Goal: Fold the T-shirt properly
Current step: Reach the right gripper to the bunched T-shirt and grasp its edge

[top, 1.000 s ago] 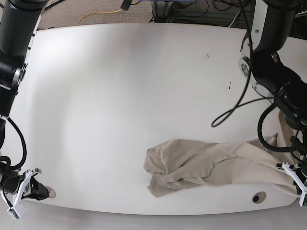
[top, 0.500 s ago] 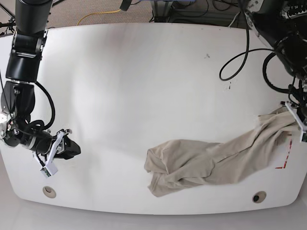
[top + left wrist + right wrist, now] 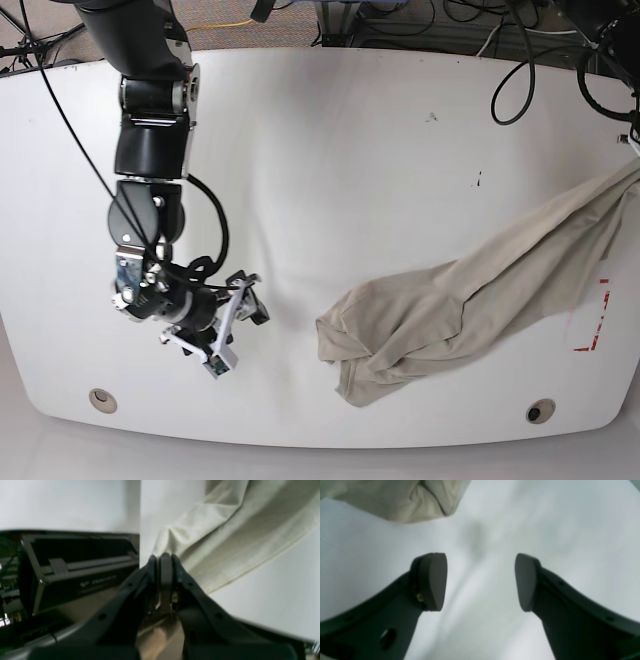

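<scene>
So: left gripper (image 3: 162, 557) clamped tight on edge of T-shirt (image 3: 470, 300), pulling one end up off table (image 3: 330, 150) at the base view's right edge. Rest of shirt bunched on tabletop (crumpled heap near front edge). Right gripper (image 3: 480, 580) jaws spread wide, holding nothing, hovering over bare table just beside shirt's bunched end.

A robotics lab or test bench is indicated. A wide white table (image 3: 330, 150) with rounded corners and cable grommets (image 3: 540, 411) is mounted with black robot arms (image 3: 150, 120). Beyond the table's far edge, a carpeted floor (image 3: 130, 35) is strewn with black cables (image 3: 420, 25) and a yellow cable (image 3: 205, 30). Beside the table's edge, a black equipment case (image 3: 75, 562) is seen in the left wrist view.
</scene>
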Controlling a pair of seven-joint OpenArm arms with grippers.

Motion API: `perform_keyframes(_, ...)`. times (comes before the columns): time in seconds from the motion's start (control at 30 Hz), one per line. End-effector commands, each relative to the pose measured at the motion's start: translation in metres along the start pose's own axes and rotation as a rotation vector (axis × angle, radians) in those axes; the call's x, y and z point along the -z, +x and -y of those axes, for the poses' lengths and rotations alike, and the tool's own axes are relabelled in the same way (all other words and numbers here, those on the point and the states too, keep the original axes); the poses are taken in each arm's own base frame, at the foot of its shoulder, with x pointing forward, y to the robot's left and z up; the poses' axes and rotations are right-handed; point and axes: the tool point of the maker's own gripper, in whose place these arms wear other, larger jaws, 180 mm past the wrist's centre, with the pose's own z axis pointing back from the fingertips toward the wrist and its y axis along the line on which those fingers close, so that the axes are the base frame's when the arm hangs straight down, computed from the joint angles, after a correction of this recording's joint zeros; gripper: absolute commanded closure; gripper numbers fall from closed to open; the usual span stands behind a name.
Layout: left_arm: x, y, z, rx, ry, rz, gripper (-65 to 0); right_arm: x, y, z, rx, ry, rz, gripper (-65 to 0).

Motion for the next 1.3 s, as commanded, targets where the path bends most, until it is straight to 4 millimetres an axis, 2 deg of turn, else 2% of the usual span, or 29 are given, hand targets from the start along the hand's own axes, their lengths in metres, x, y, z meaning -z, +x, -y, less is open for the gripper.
perform_keyframes(0.0, -0.006, -0.011, -0.016, 0.021, 0.051, -0.028, 0.0, 0.001, 0.032, -0.007, -0.024, -0.007, 0.079, -40.7)
perform_keyframes(0.13, -0.008, -0.045, -0.018, 0.034, 0.053, -0.106, 0.0, 0.016, 0.038, -0.034, -0.069, 0.011, 0.066, -40.4)
perform_keyframes(0.23, -0.012, -0.072, -0.021, 0.042, 0.057, -0.171, 0.0, 0.025, 0.035, -0.057, -0.101, 0.054, 0.049, -40.3)
perform_keyframes(0.37, -0.016, -0.1, -0.013, 0.026, 0.037, -0.232, 0.0, 0.035, 0.034, -0.089, -0.138, 0.114, 0.036, -40.3)
perform_keyframes(0.53, -0.018, -0.113, -0.013, 0.021, 0.037, -0.261, 0.0, 0.044, 0.021, -0.126, -0.189, 0.183, 0.001, -40.3)
perform_keyframes(0.73, -0.018, -0.114, -0.013, 0.022, 0.036, -0.262, 0.0, 0.046, 0.026, -0.175, -0.196, 0.325, 0.038, -40.1)
perform_keyframes(0.87, -0.018, -0.112, -0.011, 0.027, 0.033, -0.259, 0.0, 0.046, 0.032, -0.189, -0.207, 0.358, 0.056, -40.1)
perform_keyframes(0.97, -0.018, -0.112, -0.011, 0.027, 0.033, -0.259, 0.0, 0.045, 0.045, -0.194, -0.209, 0.366, 0.092, -40.1)
perform_keyframes(1.27, -0.018, -0.111, -0.011, 0.026, 0.033, -0.256, 0.0, 0.077, 0.043, -0.189, -0.119, 0.417, 0.077, -40.1)
